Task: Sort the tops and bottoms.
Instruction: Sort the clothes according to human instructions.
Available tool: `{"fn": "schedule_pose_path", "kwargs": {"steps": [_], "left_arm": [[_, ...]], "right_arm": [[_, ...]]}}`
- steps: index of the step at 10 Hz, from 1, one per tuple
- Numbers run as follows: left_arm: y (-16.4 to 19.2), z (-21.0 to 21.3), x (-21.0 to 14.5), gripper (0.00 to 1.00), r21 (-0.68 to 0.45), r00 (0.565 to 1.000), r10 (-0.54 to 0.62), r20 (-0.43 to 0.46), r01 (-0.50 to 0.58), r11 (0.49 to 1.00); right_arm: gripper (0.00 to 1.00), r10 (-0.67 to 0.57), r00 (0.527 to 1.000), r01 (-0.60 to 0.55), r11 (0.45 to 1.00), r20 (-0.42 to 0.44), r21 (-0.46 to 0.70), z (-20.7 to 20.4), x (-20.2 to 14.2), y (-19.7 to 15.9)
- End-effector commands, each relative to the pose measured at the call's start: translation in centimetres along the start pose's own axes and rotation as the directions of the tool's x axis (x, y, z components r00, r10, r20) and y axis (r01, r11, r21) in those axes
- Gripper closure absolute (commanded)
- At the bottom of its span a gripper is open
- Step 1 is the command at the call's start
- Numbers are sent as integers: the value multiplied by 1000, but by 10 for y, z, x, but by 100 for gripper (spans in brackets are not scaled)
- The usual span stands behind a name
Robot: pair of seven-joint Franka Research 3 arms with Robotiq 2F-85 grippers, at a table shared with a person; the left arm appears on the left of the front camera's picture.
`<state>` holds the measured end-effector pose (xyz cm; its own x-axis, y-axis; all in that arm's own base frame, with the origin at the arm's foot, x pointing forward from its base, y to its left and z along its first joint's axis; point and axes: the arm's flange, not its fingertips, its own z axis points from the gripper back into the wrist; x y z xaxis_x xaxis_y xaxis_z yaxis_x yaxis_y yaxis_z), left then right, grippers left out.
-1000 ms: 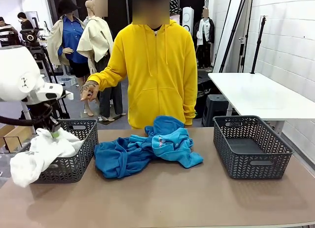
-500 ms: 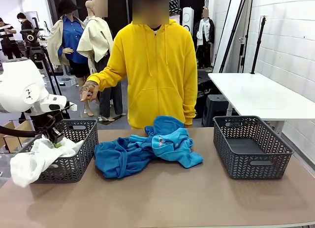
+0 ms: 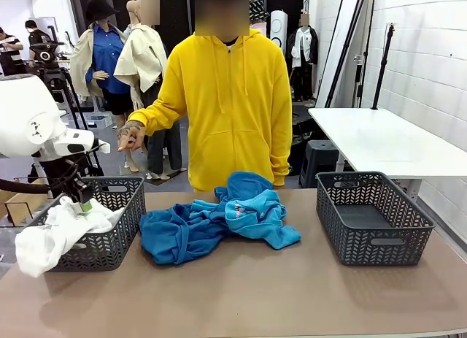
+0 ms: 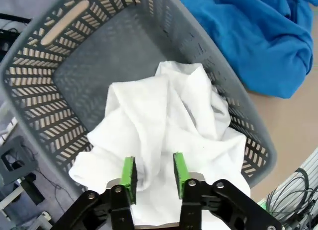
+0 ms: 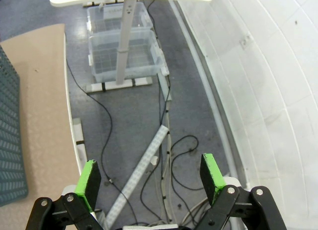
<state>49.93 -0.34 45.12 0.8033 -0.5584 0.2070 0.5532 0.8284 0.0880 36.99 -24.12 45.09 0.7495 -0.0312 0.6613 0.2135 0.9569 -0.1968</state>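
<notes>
Tabletop: left gripper ajar above garment

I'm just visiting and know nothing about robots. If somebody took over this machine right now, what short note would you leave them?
Left gripper: open, just above the white garment.
Right gripper: open, holding nothing, out over the floor beside the table.
The white garment lies in the left basket, partly hanging over its rim. The blue clothes are piled mid-table; the right basket stands at the other end.
Done: white garment in a basket.
Left: sort the blue clothes.
</notes>
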Motion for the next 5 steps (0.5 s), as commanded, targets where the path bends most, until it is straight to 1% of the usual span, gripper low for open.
{"fn": "schedule_pose_path", "kwargs": {"steps": [1, 5], "left_arm": [[1, 23, 4, 0, 24, 1000, 0, 3, 0, 1000], [13, 82, 15, 0, 78, 996, 1, 90, -8, 997]], "right_arm": [[0, 1, 1000, -1, 1000, -1, 3, 0, 0, -1], [0, 1, 1000, -1, 1000, -1, 3, 0, 0, -1]]}}
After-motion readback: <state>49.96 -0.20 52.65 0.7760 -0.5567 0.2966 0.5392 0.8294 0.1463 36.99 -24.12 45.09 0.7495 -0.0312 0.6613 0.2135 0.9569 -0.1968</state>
